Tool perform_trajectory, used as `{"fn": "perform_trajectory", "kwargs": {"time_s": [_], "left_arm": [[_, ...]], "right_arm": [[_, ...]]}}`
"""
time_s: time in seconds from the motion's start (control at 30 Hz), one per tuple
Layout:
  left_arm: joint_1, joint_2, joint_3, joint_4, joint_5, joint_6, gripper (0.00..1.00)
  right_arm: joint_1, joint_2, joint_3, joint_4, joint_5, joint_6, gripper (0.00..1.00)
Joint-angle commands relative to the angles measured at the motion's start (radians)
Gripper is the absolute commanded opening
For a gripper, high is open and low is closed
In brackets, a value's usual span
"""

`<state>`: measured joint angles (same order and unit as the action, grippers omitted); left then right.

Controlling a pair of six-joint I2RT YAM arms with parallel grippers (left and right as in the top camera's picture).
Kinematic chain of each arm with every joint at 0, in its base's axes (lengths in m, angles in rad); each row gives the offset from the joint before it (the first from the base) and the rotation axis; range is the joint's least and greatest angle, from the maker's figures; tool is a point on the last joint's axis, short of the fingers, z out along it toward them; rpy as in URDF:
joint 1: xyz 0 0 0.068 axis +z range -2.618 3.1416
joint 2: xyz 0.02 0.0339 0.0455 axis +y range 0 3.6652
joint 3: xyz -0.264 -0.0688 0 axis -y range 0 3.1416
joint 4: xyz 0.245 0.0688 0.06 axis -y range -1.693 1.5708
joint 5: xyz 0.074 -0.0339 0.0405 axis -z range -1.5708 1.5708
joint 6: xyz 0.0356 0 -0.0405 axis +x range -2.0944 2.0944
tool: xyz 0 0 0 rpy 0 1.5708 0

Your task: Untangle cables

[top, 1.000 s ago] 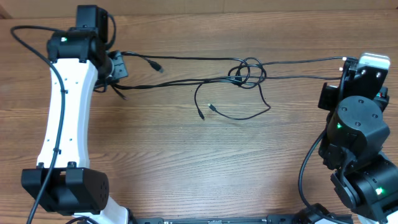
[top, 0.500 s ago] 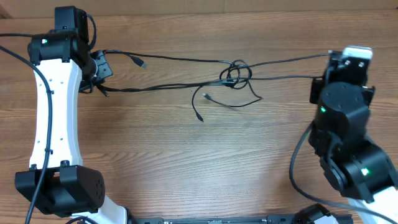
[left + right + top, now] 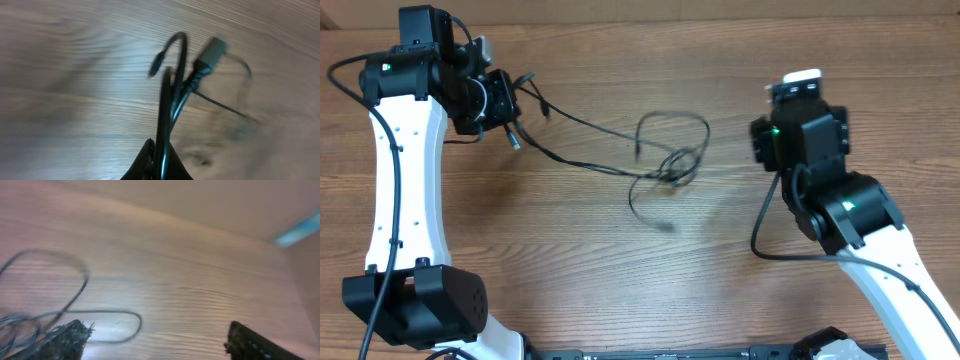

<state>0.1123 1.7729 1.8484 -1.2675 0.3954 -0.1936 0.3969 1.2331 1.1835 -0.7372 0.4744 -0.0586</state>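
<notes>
- Black cables [image 3: 671, 176] lie on the wood table [image 3: 620, 290], bunched in a loose tangle near the middle of the overhead frame, with a wide loop arching above it and one free end trailing down toward the lower centre.
- From the tangle, a few strands run up and left to the upper left of the frame, where they meet the left gripper [image 3: 156, 159].
- Its pincer is pressed together on a bundle of those strands. In the left wrist view several cords rise out of the closed jaws, and a plug [image 3: 212, 49] sticks out past them, blurred.
- The right gripper [image 3: 155, 332] sits to the right of the tangle, apart from it. Its fingers are spread wide, and the right wrist view shows nothing between them. A cable loop lies on the table beyond them.
- Progress, as a judgement: early to middle. One side is gathered and held, but the crossing strands at the centre are not yet separated, and no cord lies alone.
- What is left: take a strand on the free side, draw the loops apart and lay each cord out singly.
</notes>
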Motion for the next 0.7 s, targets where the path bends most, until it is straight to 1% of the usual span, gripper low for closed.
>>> {"fn": "perform_trajectory", "kwargs": {"time_s": [0.0,0.17,0.23,0.33,0.4,0.53,0.6,0.67], "left_arm": [[0.005,-0.019,0.013,0.002,0.164,0.100,0.04],[0.005,-0.019,0.013,-0.003,0.187,0.114,0.04],[0.005,-0.019,0.012,-0.003,0.232,0.141,0.04],[0.005,-0.019,0.013,-0.010,0.364,0.212,0.04],[0.004,-0.019,0.013,-0.022,0.494,0.306,0.04],[-0.020,-0.019,0.013,-0.085,0.755,0.566,0.04],[-0.038,-0.019,0.013,-0.121,0.808,0.665,0.04],[-0.057,-0.019,0.013,-0.147,0.824,0.727,0.04]], "right_arm": [[-0.006,0.024,0.015,-0.007,-0.262,0.006,0.99],[-0.006,0.048,0.015,-0.027,-0.370,0.006,1.00],[-0.006,0.049,0.015,-0.029,-0.403,0.006,1.00],[-0.006,0.049,0.015,-0.030,-0.472,0.006,1.00],[-0.006,0.049,0.015,-0.032,-0.517,0.006,1.00],[-0.006,0.050,0.015,-0.033,-0.590,0.006,1.00],[-0.006,0.050,0.015,-0.033,-0.610,0.006,1.00],[-0.006,0.052,0.015,-0.034,-0.612,0.006,1.00]]}}
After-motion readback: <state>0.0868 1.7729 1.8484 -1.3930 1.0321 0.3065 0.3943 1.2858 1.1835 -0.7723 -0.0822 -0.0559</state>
